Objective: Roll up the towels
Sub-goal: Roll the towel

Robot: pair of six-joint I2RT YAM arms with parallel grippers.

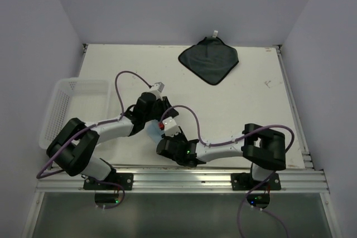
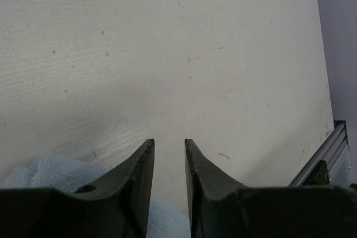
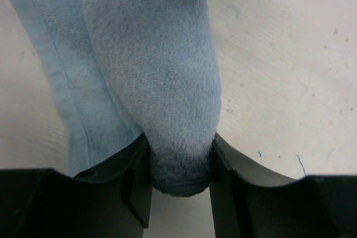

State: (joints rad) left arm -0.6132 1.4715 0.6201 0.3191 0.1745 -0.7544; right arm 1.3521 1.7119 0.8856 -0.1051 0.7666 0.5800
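1. Cloth items counted: two towels, namely one light blue towel (image 3: 162,82) and one dark towel (image 1: 209,62).
2. Other items counted: one white mesh basket (image 1: 56,115) at the left edge of the table (image 1: 256,104), and two grippers.
3. Light blue towel, appearance: fleecy pile, rolled into a thick tube, with a flat hemmed strip lying loose alongside the roll on the tabletop.
4. Light blue towel, position: near the middle of the table's near edge, between the two grippers and well apart from the dark towel.
5. Dark towel, appearance: near-black, spread flat with faint creases, set corner-on like a diamond. Carries one small white tag (image 1: 213,33) at the far corner.
6. Dark towel, position: at the far edge of the table, right of centre, clear of both grippers.
7. Right gripper (image 3: 179,137): partly closed, one finger pressed against each side of the roll's end. Has hold of the light blue towel.
8. Left gripper (image 2: 169,142): fingers narrowly apart, with bare table showing between the tips. Blue pile visible under and behind the fingers. Hold on the cloth cannot be determined from the wrist view.
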